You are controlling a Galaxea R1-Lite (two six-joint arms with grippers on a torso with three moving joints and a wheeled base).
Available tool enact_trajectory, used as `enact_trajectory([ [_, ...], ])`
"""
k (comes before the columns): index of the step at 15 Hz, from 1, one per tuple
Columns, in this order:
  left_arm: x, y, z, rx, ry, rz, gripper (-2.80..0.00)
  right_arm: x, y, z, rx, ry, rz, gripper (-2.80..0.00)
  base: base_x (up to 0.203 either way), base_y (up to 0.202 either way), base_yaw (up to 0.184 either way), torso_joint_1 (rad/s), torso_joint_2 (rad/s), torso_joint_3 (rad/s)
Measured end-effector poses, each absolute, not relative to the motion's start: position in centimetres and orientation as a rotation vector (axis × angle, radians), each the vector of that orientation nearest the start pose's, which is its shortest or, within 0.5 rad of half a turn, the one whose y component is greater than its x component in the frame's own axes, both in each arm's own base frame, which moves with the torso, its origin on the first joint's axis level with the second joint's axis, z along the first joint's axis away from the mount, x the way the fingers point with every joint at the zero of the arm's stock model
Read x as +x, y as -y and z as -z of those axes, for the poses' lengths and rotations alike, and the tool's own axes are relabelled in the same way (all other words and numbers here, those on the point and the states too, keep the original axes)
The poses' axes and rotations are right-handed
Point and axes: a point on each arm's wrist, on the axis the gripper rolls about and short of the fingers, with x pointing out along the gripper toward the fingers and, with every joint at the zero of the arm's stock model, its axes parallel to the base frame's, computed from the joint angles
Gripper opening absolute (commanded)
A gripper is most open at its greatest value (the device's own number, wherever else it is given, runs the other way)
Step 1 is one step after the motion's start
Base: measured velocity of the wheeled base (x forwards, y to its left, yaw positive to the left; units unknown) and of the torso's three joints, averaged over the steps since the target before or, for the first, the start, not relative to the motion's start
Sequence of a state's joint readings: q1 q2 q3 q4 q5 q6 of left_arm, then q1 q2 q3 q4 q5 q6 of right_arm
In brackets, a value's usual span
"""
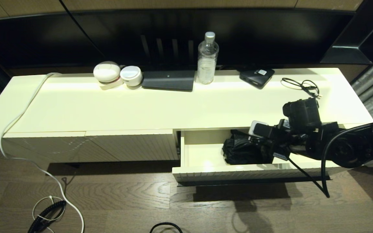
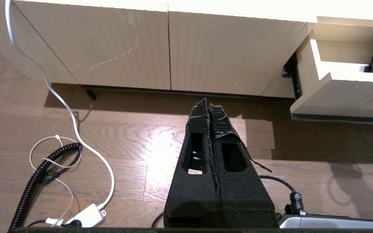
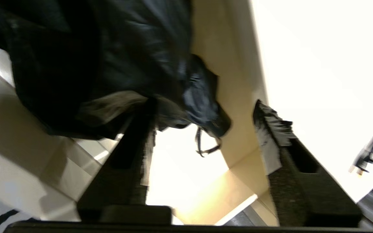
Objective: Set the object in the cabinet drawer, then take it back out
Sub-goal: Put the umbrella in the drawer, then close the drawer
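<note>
The cabinet drawer (image 1: 202, 157) stands pulled out at the right of the cream cabinet, and the black umbrella (image 1: 241, 149) lies inside it as a wrinkly bundle. My right gripper (image 1: 255, 144) reaches into the drawer from the right, against the umbrella's right end. In the right wrist view this gripper (image 3: 205, 106) is open, its fingers (image 3: 275, 129) set on either side of the umbrella's (image 3: 102, 61) handle end and thin wrist loop (image 3: 206, 147). My left gripper (image 2: 208, 104) is shut on nothing, well above the wooden floor, with the drawer (image 2: 342, 97) off to one side.
On the cabinet top stand a clear bottle (image 1: 208, 58), a flat black box with a white sticker (image 1: 257, 77), a thin cable coil (image 1: 301, 85), two white round items (image 1: 107, 72) and a dark pad (image 1: 168, 80). A white cable (image 1: 21, 113) hangs to the floor.
</note>
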State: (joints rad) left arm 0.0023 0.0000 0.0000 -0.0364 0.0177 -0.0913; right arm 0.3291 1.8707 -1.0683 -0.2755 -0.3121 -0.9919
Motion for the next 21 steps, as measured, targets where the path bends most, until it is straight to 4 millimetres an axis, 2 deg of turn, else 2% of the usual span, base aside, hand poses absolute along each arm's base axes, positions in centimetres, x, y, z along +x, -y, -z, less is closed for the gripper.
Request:
enact_trajectory([
  [2, -2.3, 0.0, -7.9, -0.091, 0.038, -0.018, -2.80, 32.1, -10.6, -17.8, -1.127, -0.417, -0.267, 0.00, 0.000, 0.000, 0.000, 0.000, 0.00, 0.000],
  [4, -2.3, 0.0, -7.9, -0.091, 0.037, -0.018, -2.80, 29.5, -10.6, -19.4, -1.124, -0.368, -0.281, 0.00, 0.000, 0.000, 0.000, 0.000, 0.00, 0.000],
  [5, -2.3, 0.0, -7.9, -0.092, 0.037, -0.019, -2.80, 28.0, -10.6, -19.9, -1.127, -0.350, -0.295, -2.80, 0.000, 0.000, 0.000, 0.000, 0.00, 0.000],
  [9, -2.3, 0.0, -7.9, -0.092, 0.037, -0.019, -2.80, 21.2, -9.8, -18.9, -1.164, -0.377, -0.400, -2.80, 0.000, 0.000, 0.000, 0.000, 0.00, 0.000],
  [13, -2.3, 0.0, -7.9, -0.091, 0.037, -0.019, -2.80, 17.9, -8.9, -16.0, -1.176, -0.419, -0.519, -2.80, 0.000, 0.000, 0.000, 0.000, 0.00, 0.000],
  [15, -2.3, 0.0, -7.9, -0.091, 0.037, -0.019, -2.80, 17.9, -8.9, -14.8, -1.185, -0.456, -0.563, -2.80, 0.000, 0.000, 0.000, 0.000, 0.00, 0.000],
  [17, -2.3, 0.0, -7.9, -0.091, 0.037, -0.019, -2.80, 18.6, -9.4, -13.7, -1.195, -0.497, -0.588, -2.80, 0.000, 0.000, 0.000, 0.000, 0.00, 0.000],
  [21, -2.3, 0.0, -7.9, -0.092, 0.037, -0.020, -2.80, 21.4, -10.8, -11.6, -1.196, -0.501, -0.585, -2.80, 0.000, 0.000, 0.000, 0.000, 0.00, 0.000],
])
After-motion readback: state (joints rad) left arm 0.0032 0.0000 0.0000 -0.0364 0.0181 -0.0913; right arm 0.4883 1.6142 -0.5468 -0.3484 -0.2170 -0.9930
